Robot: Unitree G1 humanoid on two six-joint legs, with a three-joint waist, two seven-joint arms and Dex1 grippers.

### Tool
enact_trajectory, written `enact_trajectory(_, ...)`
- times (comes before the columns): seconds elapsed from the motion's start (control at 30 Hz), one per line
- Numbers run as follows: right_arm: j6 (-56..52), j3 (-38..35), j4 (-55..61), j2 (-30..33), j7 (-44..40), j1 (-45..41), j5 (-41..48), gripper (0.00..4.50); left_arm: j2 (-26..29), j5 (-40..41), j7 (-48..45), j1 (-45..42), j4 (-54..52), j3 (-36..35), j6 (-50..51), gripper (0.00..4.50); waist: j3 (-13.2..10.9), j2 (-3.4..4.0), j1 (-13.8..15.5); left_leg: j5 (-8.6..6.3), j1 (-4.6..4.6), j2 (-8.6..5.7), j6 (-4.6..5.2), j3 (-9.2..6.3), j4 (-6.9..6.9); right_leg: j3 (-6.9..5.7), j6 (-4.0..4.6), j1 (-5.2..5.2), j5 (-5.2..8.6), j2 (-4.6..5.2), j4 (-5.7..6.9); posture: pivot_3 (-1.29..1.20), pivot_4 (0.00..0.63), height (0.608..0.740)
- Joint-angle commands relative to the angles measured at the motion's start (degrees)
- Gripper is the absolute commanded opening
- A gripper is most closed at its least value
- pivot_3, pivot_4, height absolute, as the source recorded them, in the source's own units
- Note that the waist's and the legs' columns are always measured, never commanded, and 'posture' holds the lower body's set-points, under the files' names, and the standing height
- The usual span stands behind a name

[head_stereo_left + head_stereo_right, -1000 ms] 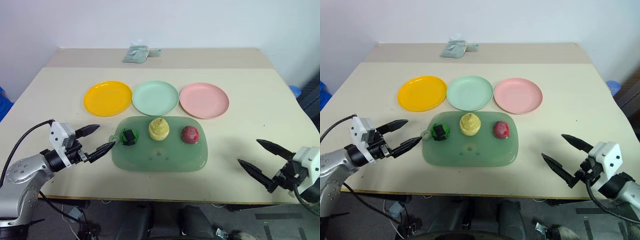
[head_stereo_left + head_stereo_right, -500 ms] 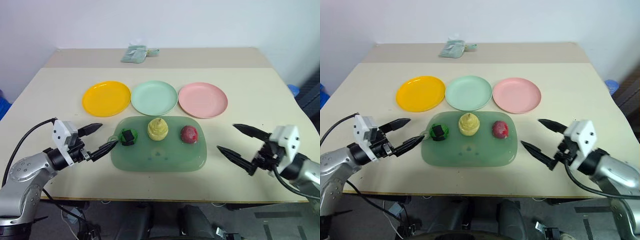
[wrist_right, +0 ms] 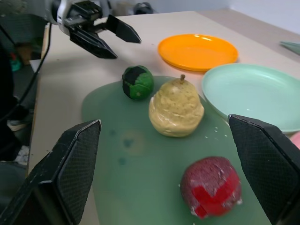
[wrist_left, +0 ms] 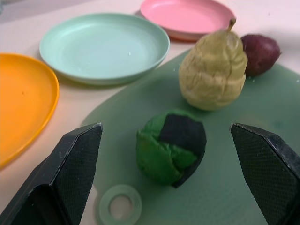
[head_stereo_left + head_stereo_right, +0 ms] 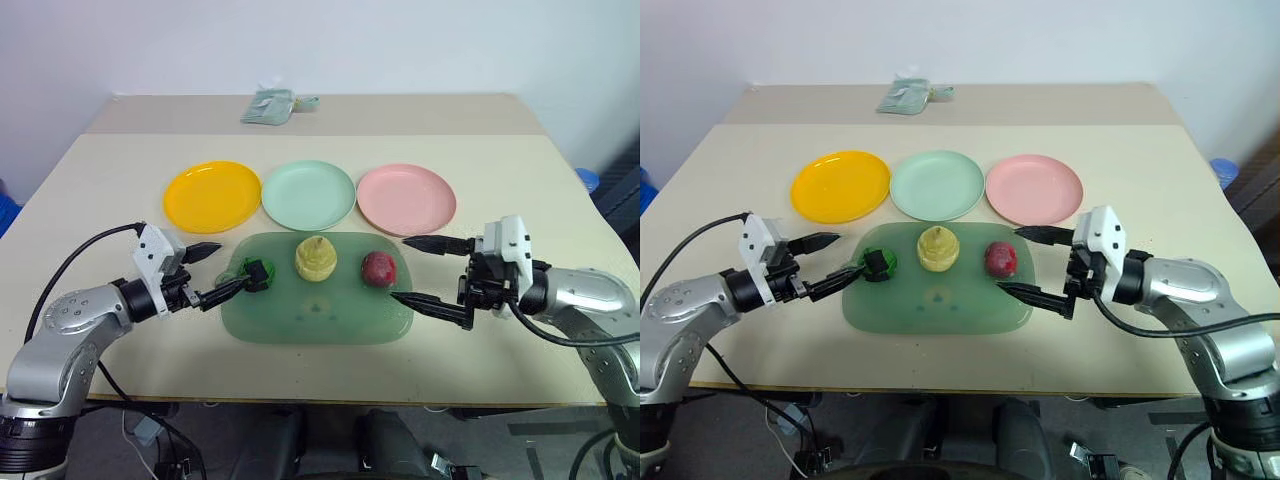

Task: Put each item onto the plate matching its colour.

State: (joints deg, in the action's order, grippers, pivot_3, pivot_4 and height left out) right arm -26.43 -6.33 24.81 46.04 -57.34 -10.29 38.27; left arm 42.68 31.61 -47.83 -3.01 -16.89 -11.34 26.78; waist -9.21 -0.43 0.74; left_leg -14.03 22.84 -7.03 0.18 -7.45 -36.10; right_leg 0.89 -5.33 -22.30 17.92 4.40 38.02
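Beige rectangular tabletop is spread beneath both arms, which are reached in low from either side, each gripper held nearly level and pointed inward. On it, a large rounded-rectangular translucent green tray is laid, and three items are carried in a row: a green-and-black ball, a pale yellow pear-shaped item and a dark red rounded item. Beyond the tray, three round shiny plastic plates are set side by side, all bare: an orange-yellow plate, a pale mint green plate and a pale pink plate. The left gripper is spread wide and empty just beside the green ball. The right gripper is likewise spread wide and empty, its fingers flanking the red item without touching it.
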Motion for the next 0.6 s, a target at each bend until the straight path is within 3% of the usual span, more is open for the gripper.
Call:
enact_trajectory(0.03, 0.5, 1.3, 0.3, -0.6, -0.5, -2.0, -0.7, 4.42, 0.9, -1.7, -0.6, -1.1, 0.1, 0.9, -0.5, 4.5, 0.0, 0.0, 0.0, 0.0, 0.01, 0.0, 0.0, 0.0, 0.0, 0.0, 0.0, 0.0, 0.0, 0.0, 0.0, 0.0, 0.15, 0.74)
enact_trajectory(0.4, 0.2, 1.7, 0.8, -1.4, -0.1, -3.1, -1.0, 4.42, -3.3, -6.5, 1.3, -4.7, 3.8, 5.9, -1.3, 4.5, 0.0, -0.01, 0.0, 0.0, 0.12, -0.01, 0.0, 0.0, -0.03, 0.0, -0.01, -0.11, -0.01, 0.01, 0.01, 0.0, 0.15, 0.74)
enact_trajectory(0.6, 0.4, 2.2, 0.2, -2.0, 0.0, -3.7, -1.6, 4.42, -8.4, -10.0, 4.4, -6.1, 7.1, 9.7, -2.4, 4.5, 0.0, -0.01, 0.0, 0.0, 0.14, -0.02, -0.01, 0.0, -0.05, -0.01, -0.02, -0.12, -0.01, 0.01, 0.02, 0.0, 0.15, 0.74)
